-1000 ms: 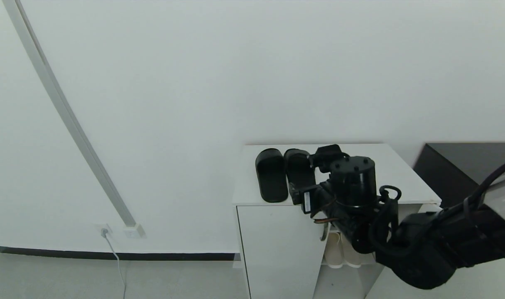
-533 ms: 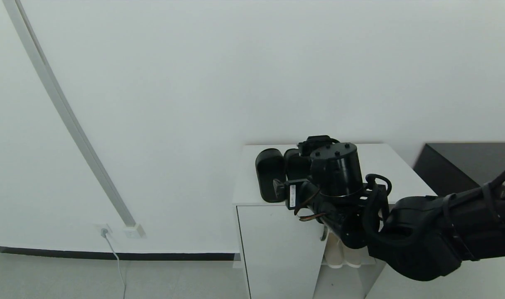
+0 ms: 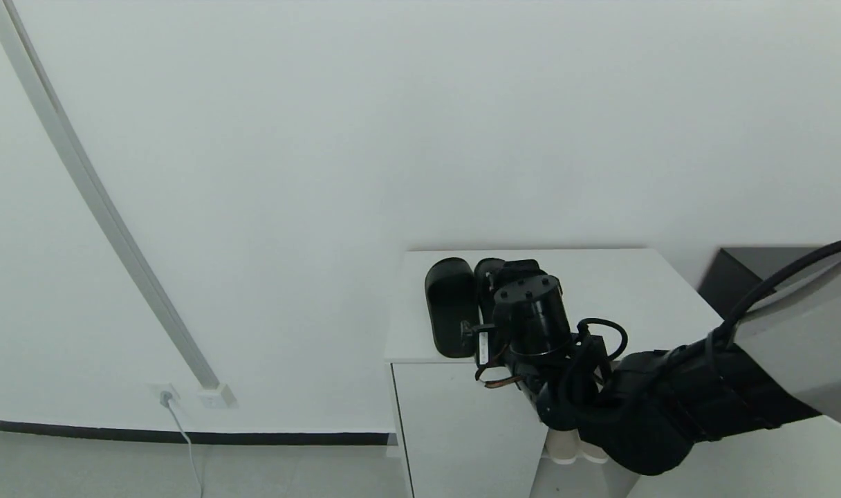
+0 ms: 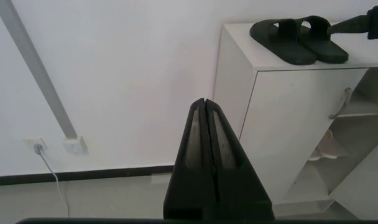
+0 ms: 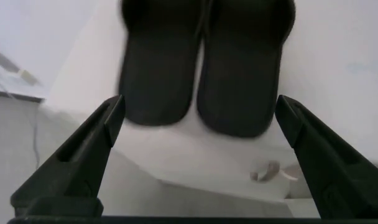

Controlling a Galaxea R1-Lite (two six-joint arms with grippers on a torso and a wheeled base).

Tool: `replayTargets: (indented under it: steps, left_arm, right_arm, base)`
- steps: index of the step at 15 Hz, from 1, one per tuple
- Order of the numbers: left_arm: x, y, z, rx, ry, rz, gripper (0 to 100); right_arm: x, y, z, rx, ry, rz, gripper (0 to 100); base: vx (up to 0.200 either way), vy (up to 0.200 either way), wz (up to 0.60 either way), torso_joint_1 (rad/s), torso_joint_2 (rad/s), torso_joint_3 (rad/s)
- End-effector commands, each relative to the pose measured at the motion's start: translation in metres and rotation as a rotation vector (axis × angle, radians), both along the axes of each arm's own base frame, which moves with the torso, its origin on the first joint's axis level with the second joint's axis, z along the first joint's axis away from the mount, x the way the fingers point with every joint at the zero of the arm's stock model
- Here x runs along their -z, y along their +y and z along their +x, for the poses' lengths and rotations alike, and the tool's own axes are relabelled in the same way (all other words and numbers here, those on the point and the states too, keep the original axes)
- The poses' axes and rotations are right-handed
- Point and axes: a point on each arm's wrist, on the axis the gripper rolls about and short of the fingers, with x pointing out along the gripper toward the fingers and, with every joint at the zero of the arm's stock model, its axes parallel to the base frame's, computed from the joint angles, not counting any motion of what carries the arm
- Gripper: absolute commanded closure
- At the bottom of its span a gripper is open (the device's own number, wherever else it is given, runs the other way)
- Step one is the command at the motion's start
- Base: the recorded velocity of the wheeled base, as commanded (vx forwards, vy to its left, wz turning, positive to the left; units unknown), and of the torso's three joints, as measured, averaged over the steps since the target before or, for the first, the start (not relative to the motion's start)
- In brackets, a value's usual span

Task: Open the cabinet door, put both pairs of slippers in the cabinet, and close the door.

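Wall (image 3: 324, 138), white and plain, fills the background. A grey conduit (image 3: 95, 200) slants down it to a socket (image 3: 164, 398) just above the grey floor (image 3: 185, 470).

Cabinet (image 3: 621, 290), white, stands against the wall. Its left door (image 3: 462, 429) is shut. The right half is open and shows shelves, with pale slippers (image 4: 329, 143) on a lower one. Dark furniture (image 3: 732, 283) stands just beyond the cabinet's right edge.

Black slippers (image 3: 451, 308) lie side by side, touching, on the cabinet top. They sit near its left edge and reach almost to its front edge. From the pair, the white top runs on to the right edge and back corner.

Right arm (image 3: 531, 318) hangs over the front of the top, covering the right slipper of the pair. Right gripper (image 5: 200, 106) is spread wide above the black slippers, one finger outside each, and holds nothing. Left gripper (image 4: 204, 109) is held at about the height of the cabinet top, left of the cabinet, above the floor. Its fingers are pressed together with nothing between them.

Compared with one second earlier, the head camera has tilted, so the whole scene sits slightly lower. Allowing for that, the right arm has moved left along the top, from beside the pair to directly over it. The slippers have not shifted.
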Motion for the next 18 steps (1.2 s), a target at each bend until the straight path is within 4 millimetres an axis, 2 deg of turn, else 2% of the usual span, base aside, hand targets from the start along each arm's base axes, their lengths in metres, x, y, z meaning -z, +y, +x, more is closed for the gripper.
replayTargets:
  steps: [1, 3, 6, 8, 13, 18]
  left_arm:
    - [0.000, 0.000, 0.000, 0.000, 0.001, 0.000, 100]
    - [0.000, 0.000, 0.000, 0.000, 0.002, -0.002, 100]
    - [0.000, 0.000, 0.000, 0.000, 0.002, -0.002, 100]
    - [0.000, 0.000, 0.000, -0.002, 0.002, -0.003, 100]
    - [0.000, 0.000, 0.000, -0.002, 0.002, -0.005, 100]
    - [0.000, 0.000, 0.000, -0.003, 0.002, -0.006, 100]
  right_arm:
    - [0.027, 0.006, 0.007, 0.003, 0.027, -0.031, 0]
    - [0.037, 0.011, 0.012, 0.005, 0.020, -0.021, 0]
    - [0.056, 0.019, 0.045, 0.044, -0.010, 0.003, 0]
    - [0.056, 0.021, 0.063, 0.063, -0.037, 0.009, 0]
    - [0.057, 0.025, 0.095, 0.080, -0.088, -0.009, 0]
    - [0.056, 0.028, 0.110, 0.091, -0.105, -0.001, 0]
  base:
    - [0.200, 0.000, 0.00, 0.012, 0.00, -0.002]
    - [0.100, 0.000, 0.00, 0.006, 0.00, 0.001]
    - [0.000, 0.000, 0.00, 0.000, 0.00, 0.000]
    - [0.000, 0.000, 0.00, 0.000, 0.00, 0.000]
    - [0.000, 0.000, 0.00, 0.000, 0.00, 0.000]
    - [0.000, 0.000, 0.00, 0.000, 0.00, 0.000]
